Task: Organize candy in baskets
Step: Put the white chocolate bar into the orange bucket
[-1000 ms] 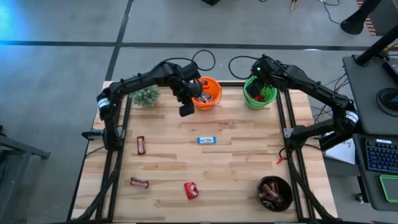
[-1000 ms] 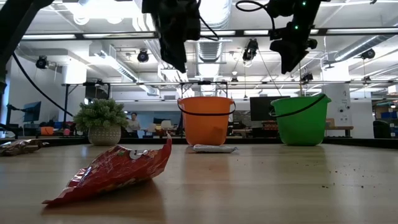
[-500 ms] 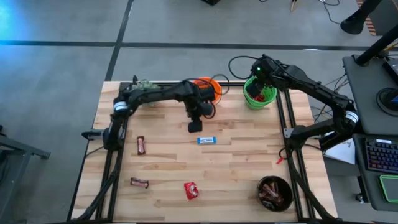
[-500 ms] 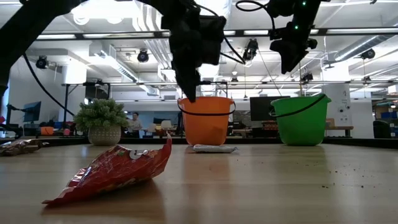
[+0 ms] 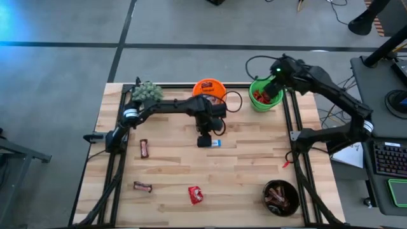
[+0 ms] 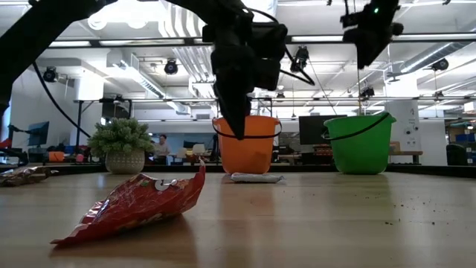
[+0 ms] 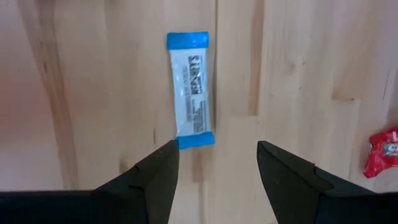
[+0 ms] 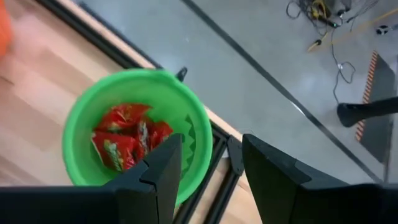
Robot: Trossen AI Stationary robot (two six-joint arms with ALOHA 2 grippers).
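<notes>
With fingers spread above the blue-and-white candy (image 7: pixel 191 91), the left gripper (image 7: pixel 217 165) should centre over it before descending, while the right gripper (image 8: pixel 210 163) rises, also spread, away from the green pail (image 8: pixel 199 146).

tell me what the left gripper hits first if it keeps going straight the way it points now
Most likely the blue-and-white candy bar on the table. The left gripper points down at the wood with open fingers, the bar's near end just ahead of them; exact height is unclear.

Pale smooth wooden table (image 5: pixel 254 159), glossy blue-and-white foil candy (image 7: pixel 191 90), shiny green plastic pail (image 8: pixel 193 149)
</notes>
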